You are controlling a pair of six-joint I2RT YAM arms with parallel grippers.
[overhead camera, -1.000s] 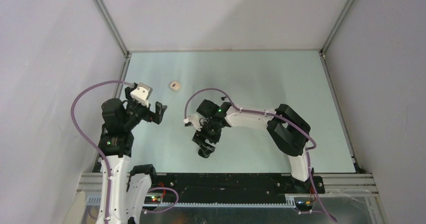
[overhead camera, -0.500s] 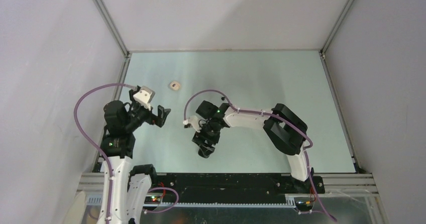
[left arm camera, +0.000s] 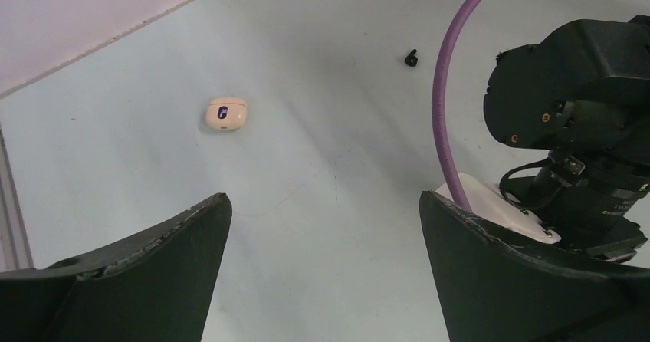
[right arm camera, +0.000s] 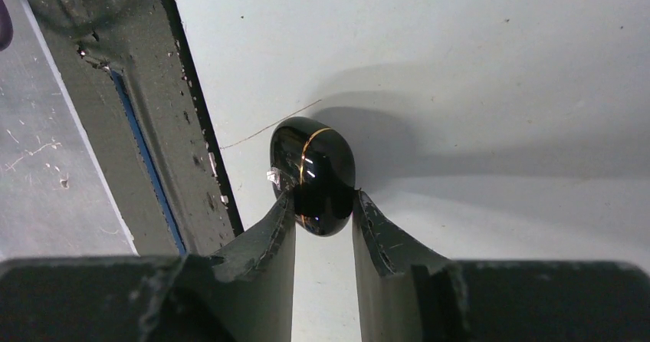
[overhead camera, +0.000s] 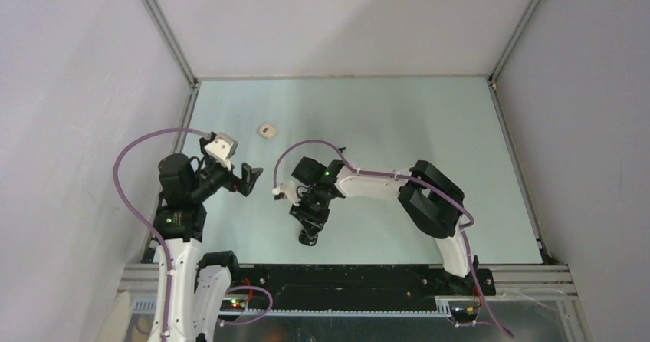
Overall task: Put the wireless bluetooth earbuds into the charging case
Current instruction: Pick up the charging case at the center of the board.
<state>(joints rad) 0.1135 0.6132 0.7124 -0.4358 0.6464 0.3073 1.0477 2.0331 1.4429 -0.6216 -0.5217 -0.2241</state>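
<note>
Since the earlier frame, the right arm draws in toward 6 o'clock and its right end effector (overhead camera: 308,238) narrows; the left arm's tip drifts slightly toward 3 o'clock.

Now the right end effector (right arm camera: 322,204) is clamped on the black charging case (right arm camera: 314,175). One finger presses each side of its near end, and the case sits on the worktop (overhead camera: 398,120) just beside the dark rail (right arm camera: 192,127) at the near edge. A thin gold seam runs around the case, so its lid looks closed.

The left end effector (overhead camera: 249,179) hangs above the worktop with its jaws spread as wide as they go, holding nothing. In its wrist view, the cream charging case (left arm camera: 227,114) lies alone at about 11 o'clock. A black earbud (left arm camera: 411,57) lies loose at about 1 o'clock, well apart from both cases. From above, the cream charging case (overhead camera: 266,130) sits at roughly 11 o'clock from the right arm's tip.

By my reading, the task is barely begun. No earbud is seated in either case, only one earbud is visible, and the held case has yet to be opened. Picking up, inserting and closing all remain.
</note>
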